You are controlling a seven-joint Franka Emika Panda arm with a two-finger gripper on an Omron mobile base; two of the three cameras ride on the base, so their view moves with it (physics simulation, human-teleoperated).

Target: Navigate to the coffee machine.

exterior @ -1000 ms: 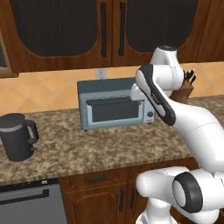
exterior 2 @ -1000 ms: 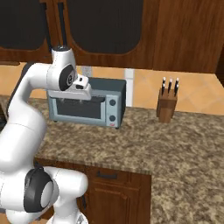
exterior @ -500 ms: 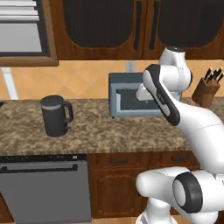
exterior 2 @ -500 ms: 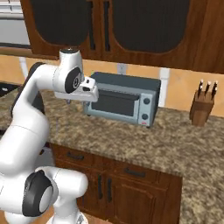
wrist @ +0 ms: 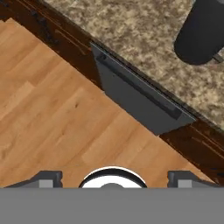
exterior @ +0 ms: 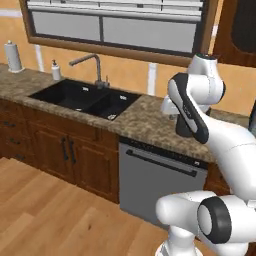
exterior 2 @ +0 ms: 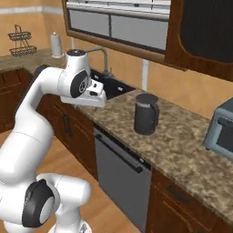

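The coffee machine is out of view. My gripper is open, its two dark fingertips far apart and nothing between them. It hangs over the floor in front of the counter, looking down on the wood floor and a grey dishwasher. In the right base view the gripper sits left of a rounded black jug. In the left base view the gripper is beside the same jug, which my arm mostly hides.
A wide grey-blue toaster oven stands at the counter's right end. A black double sink with a faucet, a soap bottle and a paper towel roll lie to the left. Open wood floor spreads in front.
The whole scene has shifted right as the base turned left. The toaster oven slid to the right edge; the sink, window and dishwasher came into view.
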